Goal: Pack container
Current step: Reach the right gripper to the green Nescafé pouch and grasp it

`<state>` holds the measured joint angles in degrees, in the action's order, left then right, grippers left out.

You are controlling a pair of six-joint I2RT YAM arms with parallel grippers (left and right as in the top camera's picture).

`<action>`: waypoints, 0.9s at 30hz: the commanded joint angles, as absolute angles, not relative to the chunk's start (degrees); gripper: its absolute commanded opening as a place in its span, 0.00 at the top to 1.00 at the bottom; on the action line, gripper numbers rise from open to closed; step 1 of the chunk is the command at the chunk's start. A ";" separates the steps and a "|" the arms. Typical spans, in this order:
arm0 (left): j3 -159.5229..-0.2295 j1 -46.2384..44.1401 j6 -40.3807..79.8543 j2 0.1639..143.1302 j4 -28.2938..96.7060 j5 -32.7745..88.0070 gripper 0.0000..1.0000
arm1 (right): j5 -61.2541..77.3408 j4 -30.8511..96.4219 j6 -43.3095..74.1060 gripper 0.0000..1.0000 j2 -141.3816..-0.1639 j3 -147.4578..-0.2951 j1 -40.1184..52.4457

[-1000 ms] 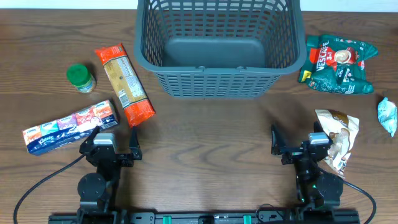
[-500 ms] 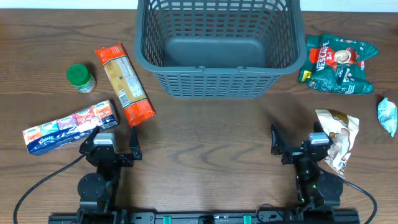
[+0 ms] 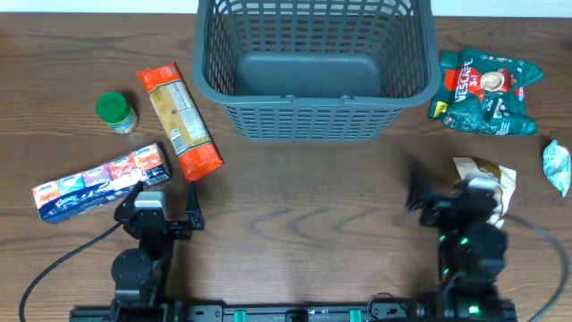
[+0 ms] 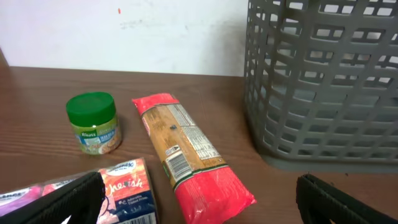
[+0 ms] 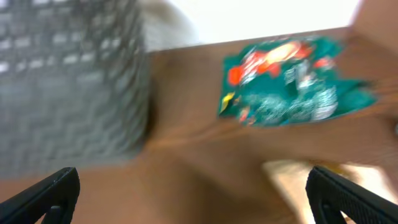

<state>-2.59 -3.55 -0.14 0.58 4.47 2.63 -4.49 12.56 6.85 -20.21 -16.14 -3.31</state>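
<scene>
- The grey container (image 3: 313, 121) sits at the far middle of the table (image 3: 295, 206). Nothing is in it yet.
- The green bag (image 3: 487, 91) lies just to its right. It looks soft and crinkly, so it may slip out of a pinch.
- The long red pasta packet (image 3: 179, 121) lies to the container's left. If it is grabbed by one end, it could droop and knock the container.
- The tissue pack (image 3: 100, 182) lies near the left gripper (image 4: 199, 183). That gripper's fingers are wide apart and hold nothing.
- The right gripper (image 5: 193, 174) has its fingers apart too, beside the tan bag (image 3: 500, 179). Its picture is blurry, so a grab could miss.
- The little green-lidded jar (image 3: 116, 112) could roll away if bumped.
</scene>
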 commanded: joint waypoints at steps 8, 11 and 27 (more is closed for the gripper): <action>-0.97 -3.73 0.08 0.34 5.23 2.39 0.01 | -4.82 34.65 0.21 0.01 -53.69 -59.42 -17.12; -0.97 -3.73 0.08 0.34 5.23 2.39 0.01 | -0.38 44.58 -2.68 0.01 -65.25 -73.43 -21.71; -0.97 -3.73 0.08 0.34 5.23 2.39 0.01 | 6.50 55.66 -4.75 0.01 -84.47 -92.90 -24.88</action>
<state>-2.55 -3.55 -0.01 0.58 4.43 2.63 4.01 55.86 -3.40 -82.87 -90.45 -24.53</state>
